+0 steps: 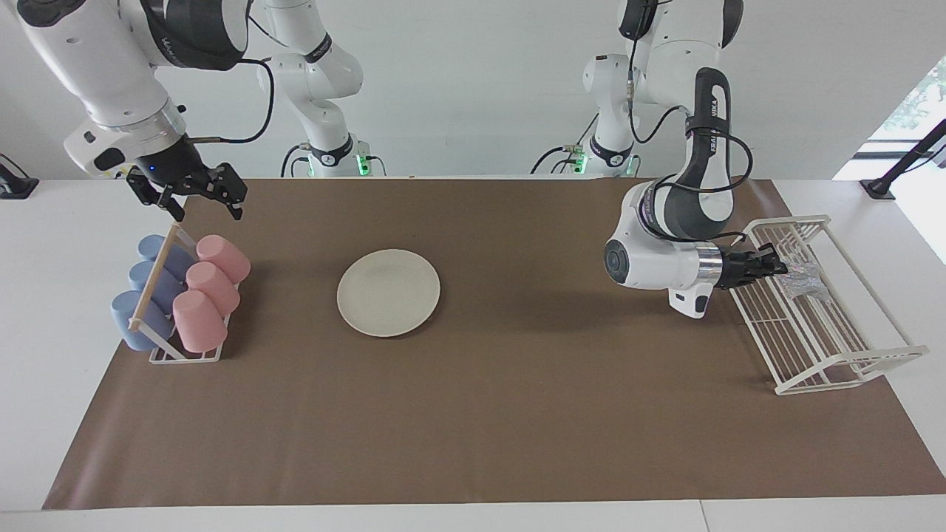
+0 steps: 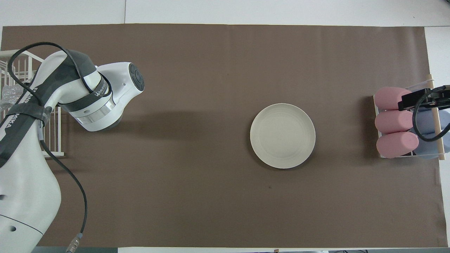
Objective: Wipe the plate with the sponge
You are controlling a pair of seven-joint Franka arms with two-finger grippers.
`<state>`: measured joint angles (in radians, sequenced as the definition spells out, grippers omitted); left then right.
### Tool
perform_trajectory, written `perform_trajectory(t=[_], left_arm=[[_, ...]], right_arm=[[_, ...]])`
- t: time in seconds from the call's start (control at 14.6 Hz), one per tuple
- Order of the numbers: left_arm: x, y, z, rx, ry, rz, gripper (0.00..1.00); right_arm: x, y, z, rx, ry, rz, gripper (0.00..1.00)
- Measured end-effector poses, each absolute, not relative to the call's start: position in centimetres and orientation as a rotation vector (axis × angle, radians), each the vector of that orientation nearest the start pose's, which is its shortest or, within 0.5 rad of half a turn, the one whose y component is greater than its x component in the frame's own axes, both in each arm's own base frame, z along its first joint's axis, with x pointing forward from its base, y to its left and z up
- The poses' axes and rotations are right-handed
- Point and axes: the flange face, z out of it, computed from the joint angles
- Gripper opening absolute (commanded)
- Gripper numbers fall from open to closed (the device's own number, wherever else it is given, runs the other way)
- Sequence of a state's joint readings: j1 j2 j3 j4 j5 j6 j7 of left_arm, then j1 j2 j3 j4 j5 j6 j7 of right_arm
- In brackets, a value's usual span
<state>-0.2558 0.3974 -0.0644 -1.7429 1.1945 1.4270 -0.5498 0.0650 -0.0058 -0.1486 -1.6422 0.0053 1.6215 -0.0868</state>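
The cream-white plate [image 1: 388, 292] [image 2: 282, 135] lies bare on the brown mat, about midway between the arms. My left gripper [image 1: 780, 266] reaches sideways low over the white wire rack [image 1: 813, 340], shut on the silvery sponge [image 1: 803, 280], which hangs at its tips just above the rack's wires. In the overhead view only a bit of the sponge [image 2: 7, 97] shows past the left arm, which hides the gripper. My right gripper [image 1: 196, 196] [image 2: 422, 99] hangs open and empty over the cup rack's end nearest the robots.
A small rack [image 1: 185, 353] holds pink cups [image 1: 208, 284] and blue cups [image 1: 144, 292] at the right arm's end of the table. The white wire rack [image 2: 52, 140] stands at the left arm's end. The brown mat [image 1: 517, 399] covers most of the table.
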Motion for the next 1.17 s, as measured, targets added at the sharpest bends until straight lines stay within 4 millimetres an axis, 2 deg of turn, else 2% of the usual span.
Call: perform_trajectory(t=[0.41, 0.48, 0.62, 0.69, 0.75, 0.89, 1.03, 1.17], left_arm=[[61.2, -6.5, 36.9, -1.852, 0.077, 0.075, 0.0], [61.2, -6.5, 36.7, -1.854, 0.081, 0.076, 0.04], [61.2, -6.4, 36.3, -1.86, 0.092, 0.074, 0.25], [61.1, -6.3, 36.1, -1.86, 0.093, 0.076, 0.56], [61.1, -6.3, 36.1, -1.862, 0.094, 0.077, 0.79], [61.1, -6.3, 36.0, -1.867, 0.094, 0.078, 0.82], [61.1, -6.4, 36.0, -1.869, 0.095, 0.077, 1.0], [61.1, -6.4, 35.9, -1.872, 0.096, 0.076, 1.0]], right_arm=[[55.4, -4.1, 59.8, -3.134, -0.019, 0.024, 1.0], [55.4, -3.9, 59.8, -3.134, -0.023, 0.024, 1.0], [55.4, -3.7, 60.0, -3.134, -0.027, 0.02, 1.0], [55.4, -3.7, 60.0, -3.134, -0.027, 0.018, 1.0], [55.4, -3.7, 60.0, -3.134, -0.027, 0.018, 1.0], [55.4, -3.7, 60.0, -3.134, -0.025, 0.018, 1.0], [55.4, -3.7, 60.0, -3.134, -0.017, 0.018, 1.0], [55.5, -3.4, 60.1, -3.135, -0.004, 0.017, 1.0]])
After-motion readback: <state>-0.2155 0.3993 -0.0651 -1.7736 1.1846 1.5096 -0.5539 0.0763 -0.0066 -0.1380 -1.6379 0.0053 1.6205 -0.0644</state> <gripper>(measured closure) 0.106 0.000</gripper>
